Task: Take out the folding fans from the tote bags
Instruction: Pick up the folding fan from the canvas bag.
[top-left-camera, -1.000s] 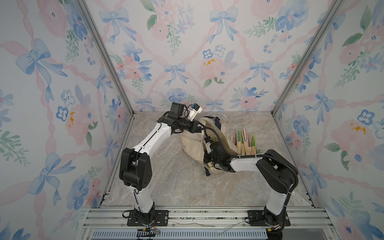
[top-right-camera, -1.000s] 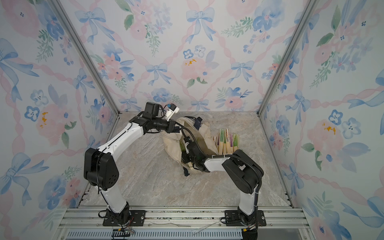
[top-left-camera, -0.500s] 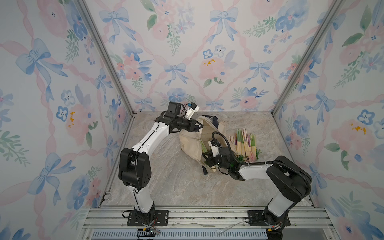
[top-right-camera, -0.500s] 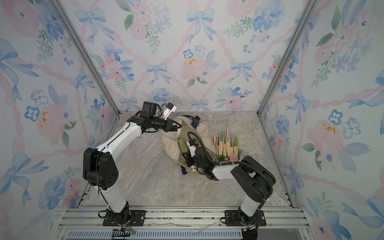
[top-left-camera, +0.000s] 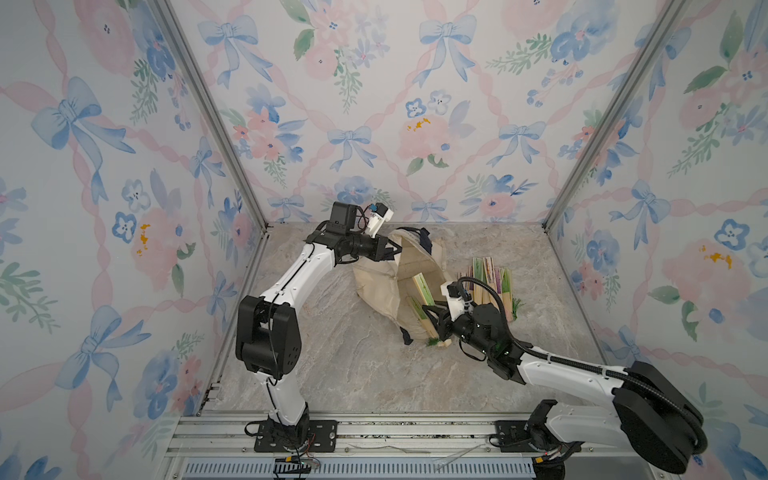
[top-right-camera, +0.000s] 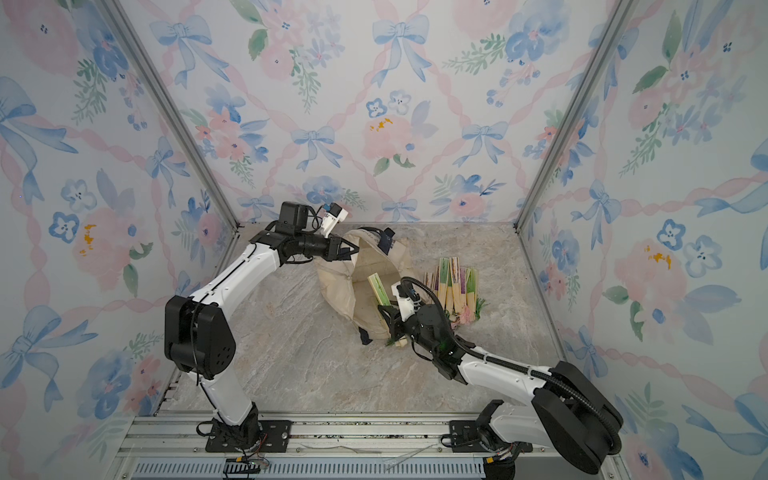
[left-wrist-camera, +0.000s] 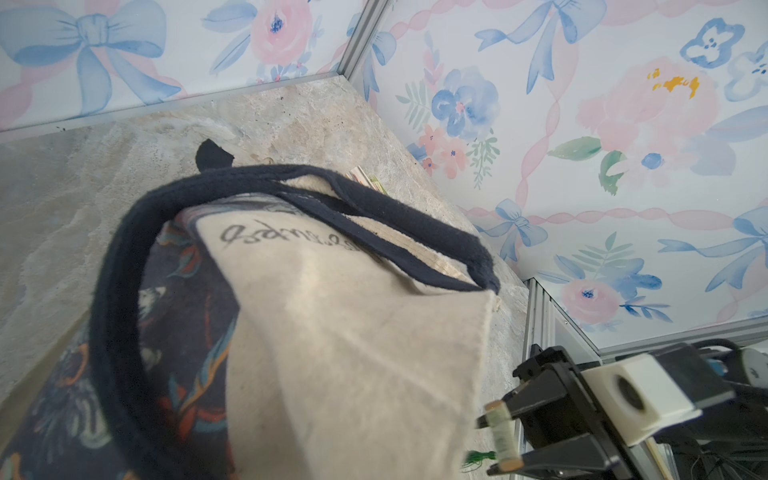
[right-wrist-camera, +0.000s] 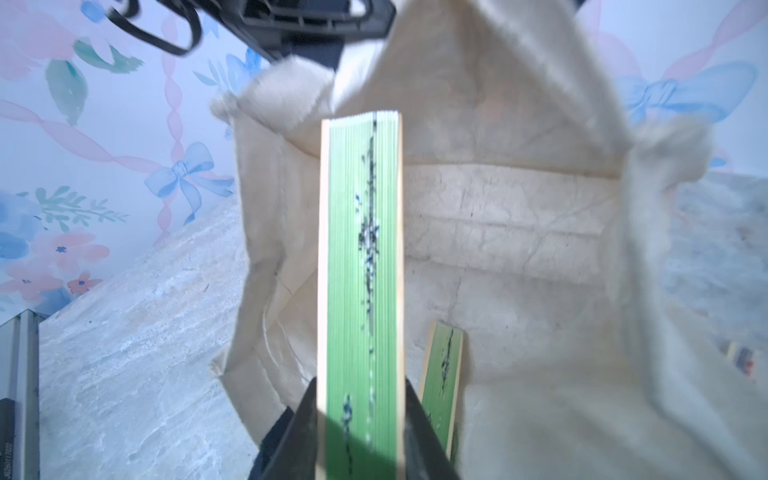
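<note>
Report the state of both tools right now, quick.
Left tool: closed on the tote bag at its rim.
Right tool: closed on a green folding fan.

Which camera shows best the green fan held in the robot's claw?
The right wrist view: the green fan stands upright in the middle, clamped by the right gripper. In both top views it is small; the left wrist view shows only its edge.
</note>
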